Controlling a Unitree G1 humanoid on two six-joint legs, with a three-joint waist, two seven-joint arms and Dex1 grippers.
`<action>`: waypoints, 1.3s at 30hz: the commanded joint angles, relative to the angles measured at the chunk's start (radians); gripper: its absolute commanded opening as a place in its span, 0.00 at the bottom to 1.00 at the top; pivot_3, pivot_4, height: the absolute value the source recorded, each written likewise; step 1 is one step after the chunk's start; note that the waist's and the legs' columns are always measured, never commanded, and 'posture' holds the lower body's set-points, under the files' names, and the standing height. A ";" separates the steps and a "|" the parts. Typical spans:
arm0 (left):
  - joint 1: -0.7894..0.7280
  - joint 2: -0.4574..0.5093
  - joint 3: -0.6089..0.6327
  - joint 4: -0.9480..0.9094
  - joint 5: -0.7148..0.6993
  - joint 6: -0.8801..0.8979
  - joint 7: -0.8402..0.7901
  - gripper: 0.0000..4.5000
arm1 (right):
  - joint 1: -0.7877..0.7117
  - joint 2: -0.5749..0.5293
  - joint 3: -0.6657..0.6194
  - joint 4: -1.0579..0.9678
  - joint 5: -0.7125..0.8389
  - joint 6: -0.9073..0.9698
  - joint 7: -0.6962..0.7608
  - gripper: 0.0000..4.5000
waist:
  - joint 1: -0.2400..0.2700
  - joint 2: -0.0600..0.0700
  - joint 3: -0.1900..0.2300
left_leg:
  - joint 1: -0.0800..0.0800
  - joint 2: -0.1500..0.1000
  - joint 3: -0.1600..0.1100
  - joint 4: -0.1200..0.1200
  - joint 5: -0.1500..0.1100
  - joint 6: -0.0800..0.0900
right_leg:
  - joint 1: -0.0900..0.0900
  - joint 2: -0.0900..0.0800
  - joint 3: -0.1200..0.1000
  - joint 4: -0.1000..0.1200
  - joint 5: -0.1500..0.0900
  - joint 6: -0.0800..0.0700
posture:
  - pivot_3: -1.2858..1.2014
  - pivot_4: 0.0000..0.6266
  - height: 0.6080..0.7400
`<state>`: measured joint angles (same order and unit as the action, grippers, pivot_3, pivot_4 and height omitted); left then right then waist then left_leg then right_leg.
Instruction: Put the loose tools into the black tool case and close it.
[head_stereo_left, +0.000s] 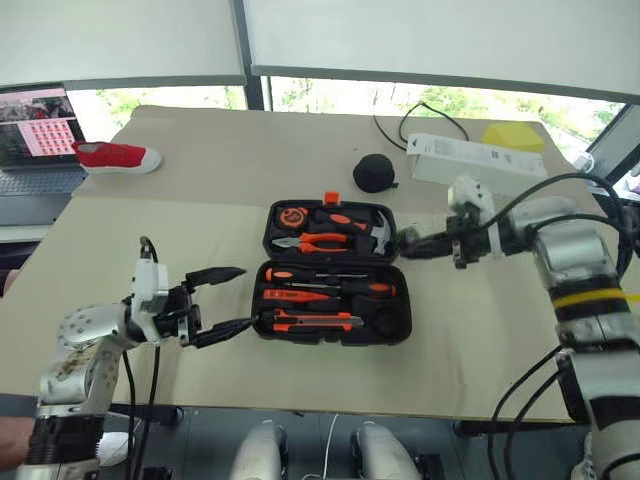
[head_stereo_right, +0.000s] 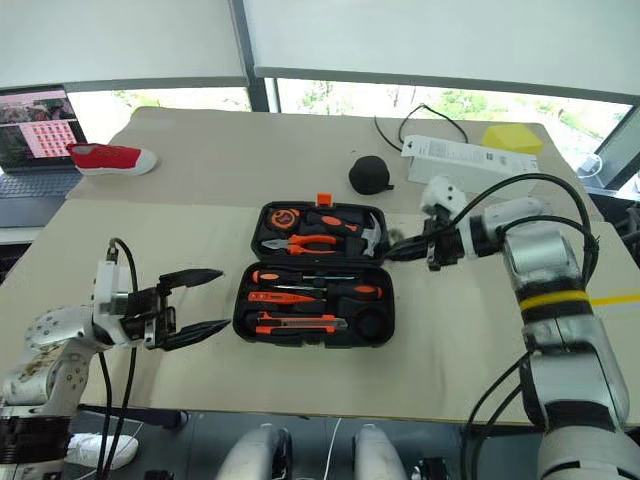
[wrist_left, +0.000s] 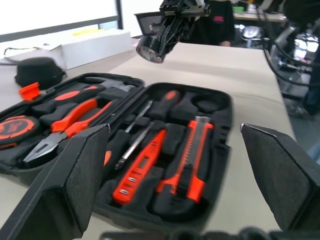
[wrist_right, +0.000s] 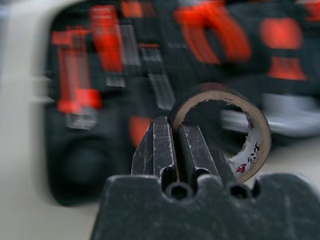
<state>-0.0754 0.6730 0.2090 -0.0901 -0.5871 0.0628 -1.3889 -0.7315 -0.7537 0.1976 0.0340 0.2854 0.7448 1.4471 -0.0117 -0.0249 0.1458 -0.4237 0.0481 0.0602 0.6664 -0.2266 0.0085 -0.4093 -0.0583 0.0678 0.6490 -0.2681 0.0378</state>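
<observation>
The black tool case lies open in the middle of the table. Its near half holds two black-and-orange screwdrivers, a thin orange tester screwdriver and the orange-black utility knife. My right gripper hangs over the case's right edge, shut on the wall of a small dark tape roll, which the left wrist view also shows above the case as a tape roll. My left gripper stands open just left of the case, pointing at it, with nothing between its fingers.
Pliers, a tape measure and a hammer sit in the case's far half. Behind it lie a round black pouch, a white box and a cable. A red shoe is far left, beside a laptop.
</observation>
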 joint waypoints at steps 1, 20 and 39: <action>0.012 0.018 -0.008 -0.016 0.002 -0.035 -0.036 1.00 | 0.075 -0.011 0.027 -0.282 0.069 0.229 -0.106 0.00 | 0.003 0.000 0.000 | 0.001 0.000 0.000 0.001 0.000 0.000 | 0.001 0.000 0.000 0.000 0.000 0.000 | 0.52 0.24 1.00; 0.013 0.017 -0.042 -0.022 0.002 -0.024 -0.027 1.00 | 0.105 -0.124 0.222 -0.307 0.040 0.348 -0.253 0.00 | 0.005 -0.001 0.000 | 0.000 -0.001 0.001 0.007 0.000 0.000 | 0.003 0.002 -0.001 0.000 0.000 0.001 | 0.52 0.24 1.00; -0.085 0.027 0.018 0.090 0.097 0.184 0.370 0.69 | 0.158 -0.124 -0.118 0.029 0.097 -0.217 -0.178 0.59 | 0.006 -0.006 0.000 | 0.001 -0.001 -0.001 0.010 -0.001 0.001 | 0.005 0.002 -0.002 0.000 0.001 0.001 | 0.52 0.24 1.00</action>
<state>-0.1256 0.7125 0.2192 -0.0152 -0.5088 0.2289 -1.0854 -0.5899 -0.9005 0.1347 -0.0094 0.4152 0.6820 1.3053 -0.0054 -0.0313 0.1462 -0.4227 0.0471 0.0606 0.6761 -0.2272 0.0095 -0.4036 -0.0559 0.0654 0.6488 -0.2670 0.0388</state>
